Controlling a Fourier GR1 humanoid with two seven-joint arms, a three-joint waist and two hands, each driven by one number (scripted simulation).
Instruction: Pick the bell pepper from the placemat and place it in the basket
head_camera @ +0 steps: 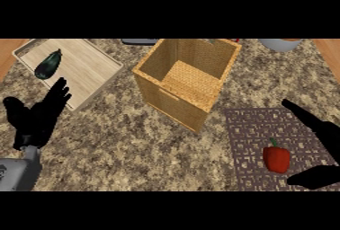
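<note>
two open hands, left (36, 119), right (319, 148), over speckled granite counter (133, 143); bell pepper (276, 158) on placemat (256, 130).

The right hand (317, 148) is cut by the right edge: only a long finger and the thumb show, palm and forearm out of view. The left forearm (16, 173) runs off the lower left corner. Along the top edge, a dark flat thing (139, 41), a grey bowl-like rim (282, 43) and a speck of red (235, 40) are clipped, too little showing to name. The basket (182, 78) hides the counter (119, 143) behind its far wall.
</note>
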